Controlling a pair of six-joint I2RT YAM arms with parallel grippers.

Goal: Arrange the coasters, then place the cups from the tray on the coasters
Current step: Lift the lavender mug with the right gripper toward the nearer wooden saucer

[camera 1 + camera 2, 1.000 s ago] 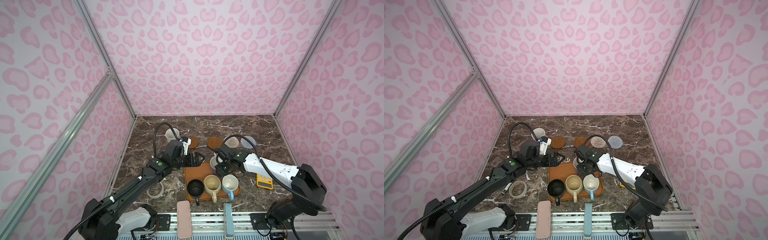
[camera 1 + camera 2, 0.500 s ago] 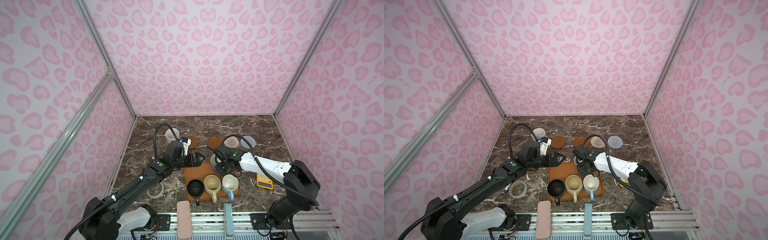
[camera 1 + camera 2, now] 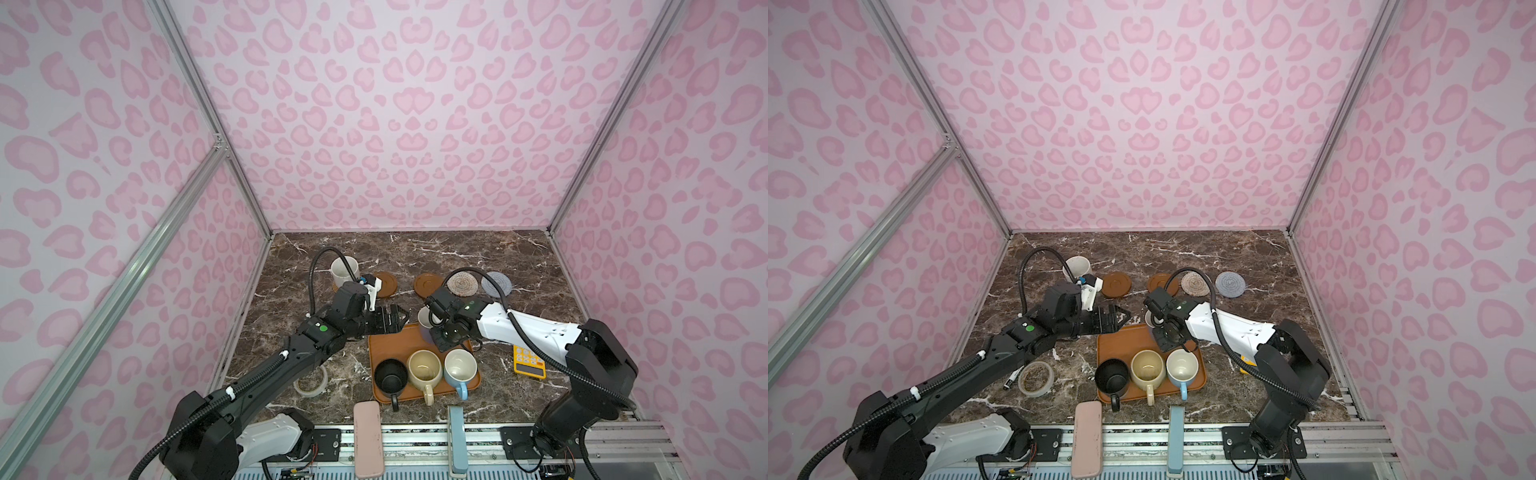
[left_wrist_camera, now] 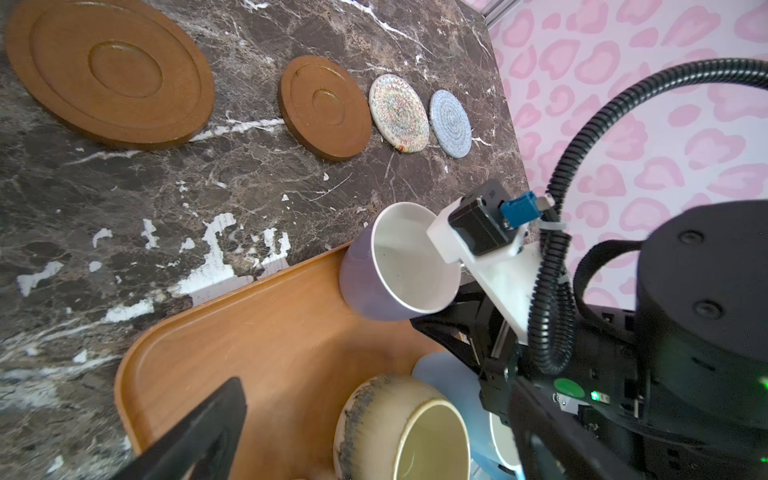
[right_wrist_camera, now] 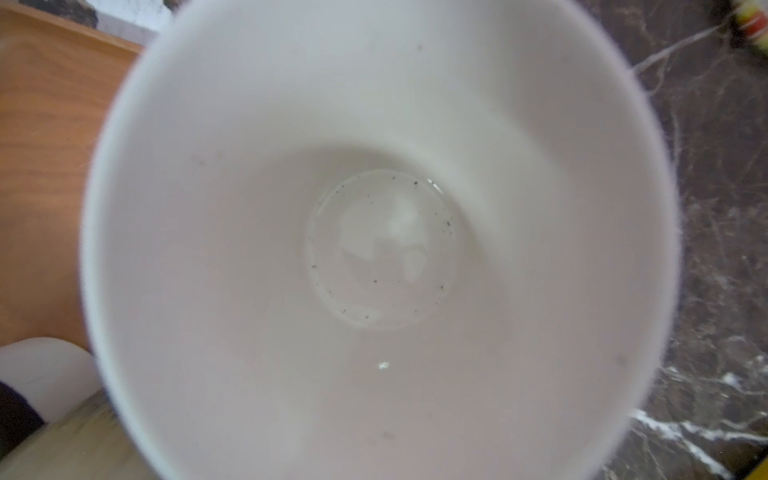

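The orange-brown tray (image 3: 390, 349) holds a black cup (image 3: 390, 376), a cream-yellow cup (image 3: 424, 368) and a light blue cup (image 3: 460, 365). At its far corner the lavender cup (image 3: 424, 322) (image 4: 365, 282) sits tilted, with my right gripper (image 3: 439, 334) shut on its near side. Its white inside (image 5: 374, 249) fills the right wrist view and hides the jaws. My left gripper (image 3: 390, 320) hovers open by the tray's far left corner, one finger (image 4: 199, 432) over the tray. Behind lie two brown wooden coasters (image 3: 384, 284) (image 3: 428, 284), a beige-pink one (image 3: 462, 284) and a grey-blue one (image 3: 496, 284). A speckled white cup (image 3: 344, 268) stands at the row's left end.
A clear tape roll (image 3: 311, 380) and a marker (image 3: 1011, 379) lie left of the tray under my left arm. A yellow calculator (image 3: 528, 360) lies right of the tray under my right arm. Pink (image 3: 368, 438) and blue (image 3: 457, 436) blocks sit at the front edge.
My right gripper has closed on the lavender cup, and its arm has shifted slightly left. The left arm has stayed put, open.
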